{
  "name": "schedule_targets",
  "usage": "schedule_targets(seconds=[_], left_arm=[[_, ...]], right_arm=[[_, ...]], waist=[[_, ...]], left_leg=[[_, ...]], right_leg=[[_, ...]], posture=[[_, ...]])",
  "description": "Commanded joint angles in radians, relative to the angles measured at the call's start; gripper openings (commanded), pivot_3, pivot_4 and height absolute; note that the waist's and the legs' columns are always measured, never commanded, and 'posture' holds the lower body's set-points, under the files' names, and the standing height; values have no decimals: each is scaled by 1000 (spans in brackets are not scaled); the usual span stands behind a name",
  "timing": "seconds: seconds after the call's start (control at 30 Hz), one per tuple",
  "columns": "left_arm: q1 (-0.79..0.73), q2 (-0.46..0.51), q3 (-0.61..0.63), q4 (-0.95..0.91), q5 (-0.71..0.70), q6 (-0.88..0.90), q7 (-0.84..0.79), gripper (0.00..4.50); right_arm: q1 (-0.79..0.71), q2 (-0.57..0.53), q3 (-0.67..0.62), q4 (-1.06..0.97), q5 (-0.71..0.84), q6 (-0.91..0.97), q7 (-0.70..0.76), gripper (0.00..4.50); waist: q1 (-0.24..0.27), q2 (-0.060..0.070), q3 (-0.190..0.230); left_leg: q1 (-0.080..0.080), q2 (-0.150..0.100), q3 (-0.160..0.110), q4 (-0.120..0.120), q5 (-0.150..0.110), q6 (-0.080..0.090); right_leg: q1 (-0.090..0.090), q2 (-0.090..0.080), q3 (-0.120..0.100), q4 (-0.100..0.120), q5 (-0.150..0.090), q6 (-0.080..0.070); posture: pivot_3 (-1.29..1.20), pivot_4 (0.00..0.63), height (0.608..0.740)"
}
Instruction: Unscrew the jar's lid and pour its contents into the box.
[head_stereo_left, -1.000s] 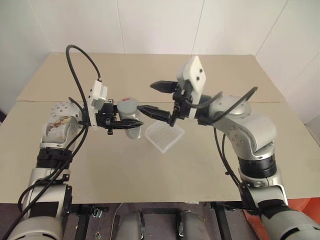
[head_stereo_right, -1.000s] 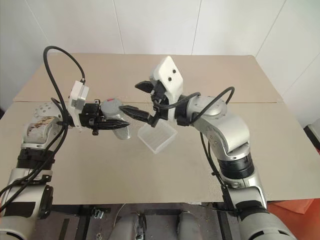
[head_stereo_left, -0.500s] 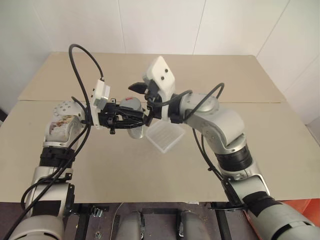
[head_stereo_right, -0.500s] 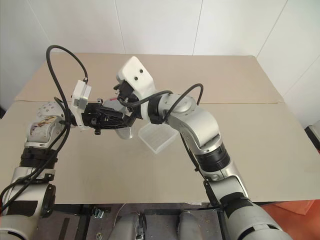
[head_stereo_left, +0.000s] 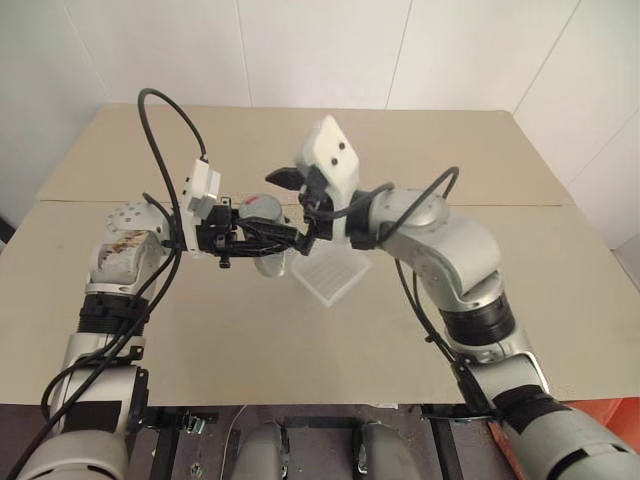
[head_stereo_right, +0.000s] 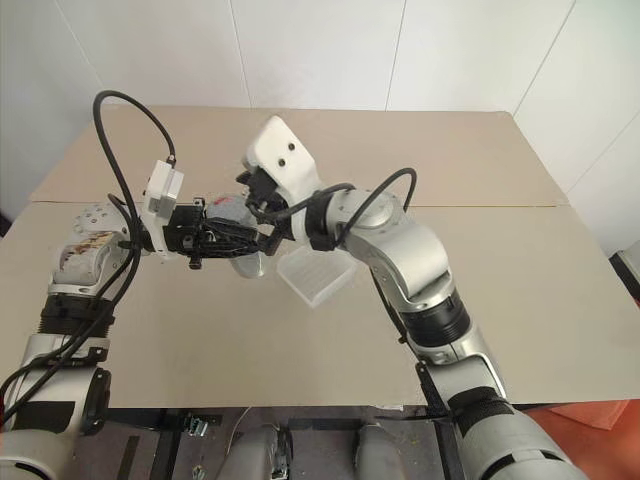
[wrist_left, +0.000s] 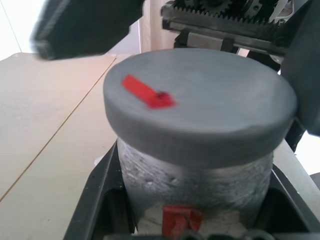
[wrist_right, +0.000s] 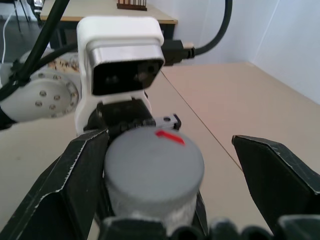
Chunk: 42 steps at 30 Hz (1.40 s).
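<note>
We see our left gripper (head_stereo_left: 262, 240) clamped on the jar (wrist_left: 197, 172), holding it upright in the air above the tabletop (head_stereo_left: 250, 330), just beside the box (head_stereo_left: 331, 274). The grey lid (wrist_left: 200, 107) is on the jar, with a red strip on its top face. Our right gripper (wrist_right: 165, 182) stands spread wide, one black finger on either side of the lid; one finger (wrist_right: 75, 180) looks close to the rim, though we cannot tell whether it touches.

We judge the jar to be light and rigid, with a roughly textured wall that should grip well. The lid is smooth, flat and shallow, so it offers only a thin rim to squeeze; we would take it squarely across its width, near its lower edge, so the fingers do not slide off as it turns.

The box is a shallow, open tray of translucent white plastic lying on the tabletop, and it appears empty. The jar's wall is cloudy, and a small red shape shows a little below the lid; whether that is the contents we cannot say.
</note>
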Motion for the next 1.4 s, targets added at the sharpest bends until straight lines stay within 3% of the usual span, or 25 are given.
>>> schedule_targets(seconds=[0.03, 0.4, 1.37, 1.4], left_arm=[[-17, 21, 23, -25, -15, -21, -14, 2029], [-21, 26, 19, -19, -11, -28, -20, 2029], [-2, 33, 18, -45, -10, -33, -14, 2029], [-1, 34, 18, -49, -10, -31, -12, 2029]], right_arm=[[9, -44, -57, -22, -8, 11, -10, 4481], [55, -110, -65, -104, 66, -2, 64, 4481], [-55, 61, -21, 51, 41, 7, 54, 4481], [-58, 64, -25, 54, 42, 8, 50, 4317]], waist=[[0, 0, 0], [2, 0, 0], [0, 0, 0], [0, 0, 0]], left_leg=[[0, 0, 0, 0, 0, 0], [0, 0, 0, 0, 0, 0], [0, 0, 0, 0, 0, 0], [0, 0, 0, 0, 0, 0]], right_leg=[[0, 0, 0, 0, 0, 0], [0, 0, 0, 0, 0, 0], [0, 0, 0, 0, 0, 0], [0, 0, 0, 0, 0, 0]], posture=[[0, 150, 740], [0, 150, 740], [0, 150, 740], [0, 150, 740]])
